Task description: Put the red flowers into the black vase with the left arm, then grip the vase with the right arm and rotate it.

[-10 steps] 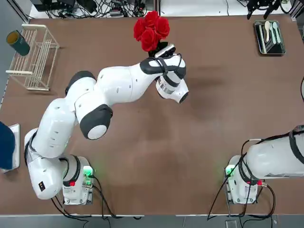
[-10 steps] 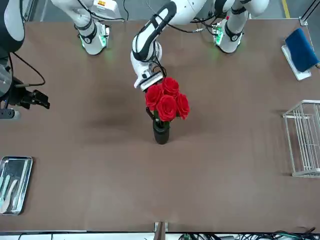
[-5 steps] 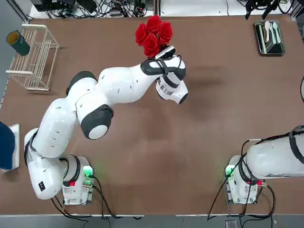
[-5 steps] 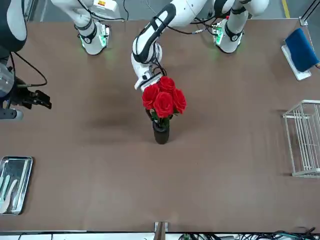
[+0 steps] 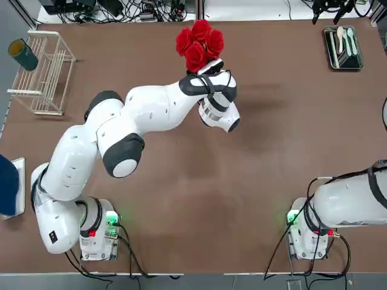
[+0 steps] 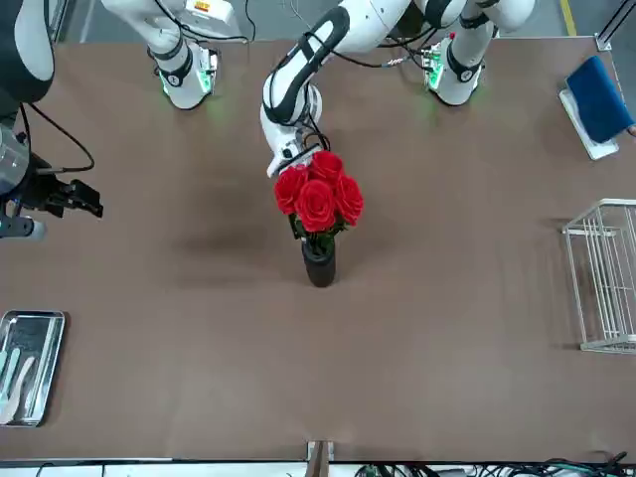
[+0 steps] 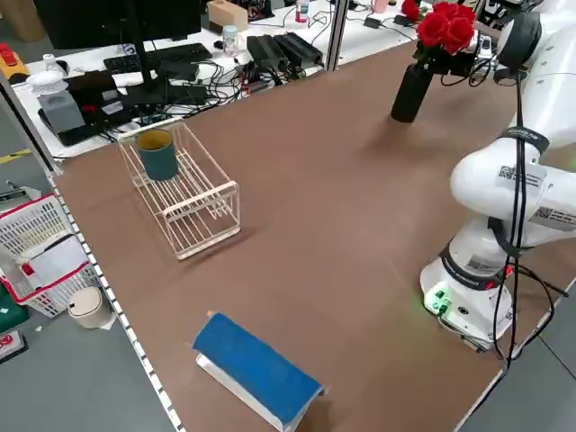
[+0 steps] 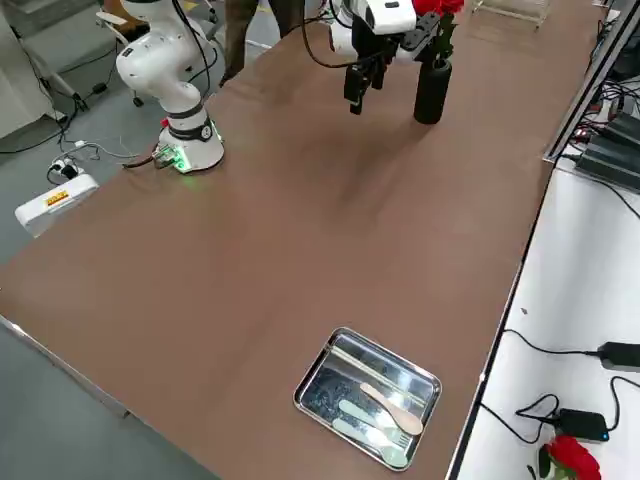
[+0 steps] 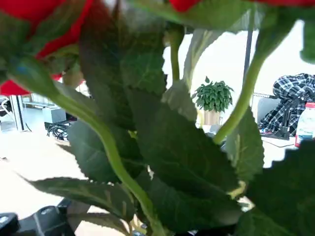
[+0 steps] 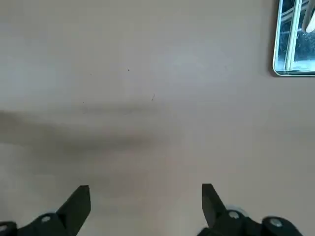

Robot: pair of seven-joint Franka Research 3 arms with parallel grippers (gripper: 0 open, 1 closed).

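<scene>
The red flowers (image 6: 318, 197) stand in the black vase (image 6: 319, 266) near the middle of the table's far half, blooms and leaves above its mouth. My left gripper (image 6: 301, 167) sits just behind the bunch at leaf height, open. In the left wrist view the stems (image 9: 113, 157) and leaves fill the picture, clear of the one dark finger that shows. My right gripper (image 10: 145, 196) hangs open over bare table at the robot's far right, well away from the vase, and also shows in the front view (image 6: 84, 197).
A metal tray (image 5: 329, 48) with spoons lies at the far right corner. A wire rack (image 5: 45, 72) with a dark teal cup (image 5: 23, 54) stands at the far left. A blue book (image 7: 256, 369) lies at the left edge.
The left gripper has let go of the stems. The bunch has swung slightly toward it and stands more upright over the vase. Neither arm has moved much.
</scene>
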